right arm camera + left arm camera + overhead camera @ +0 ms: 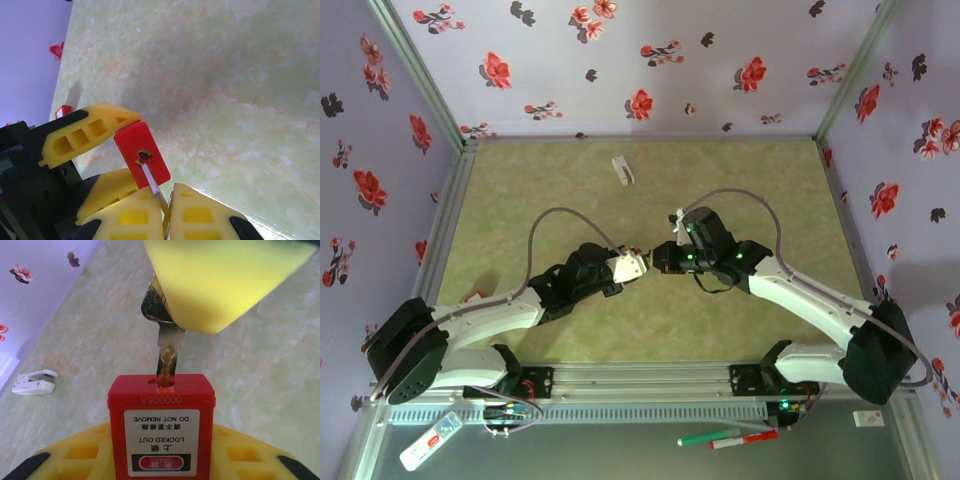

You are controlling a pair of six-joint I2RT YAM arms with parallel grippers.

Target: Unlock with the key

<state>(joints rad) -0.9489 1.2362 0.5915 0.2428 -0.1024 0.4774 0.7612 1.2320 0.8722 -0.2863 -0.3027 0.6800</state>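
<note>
The left arm and right arm stretch low over the table, converging at its middle. The left claw clamps the red padlock, with its long axis left-right and its keyhole facing right. The shackle is hidden. The right claw pinches the key. The blade points left, tip in the keyhole, and the head is half covered by a finger.

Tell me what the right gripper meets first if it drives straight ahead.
Probably the red padlock; the right gripper pinches the key, whose tip already sits in the keyhole.
</note>
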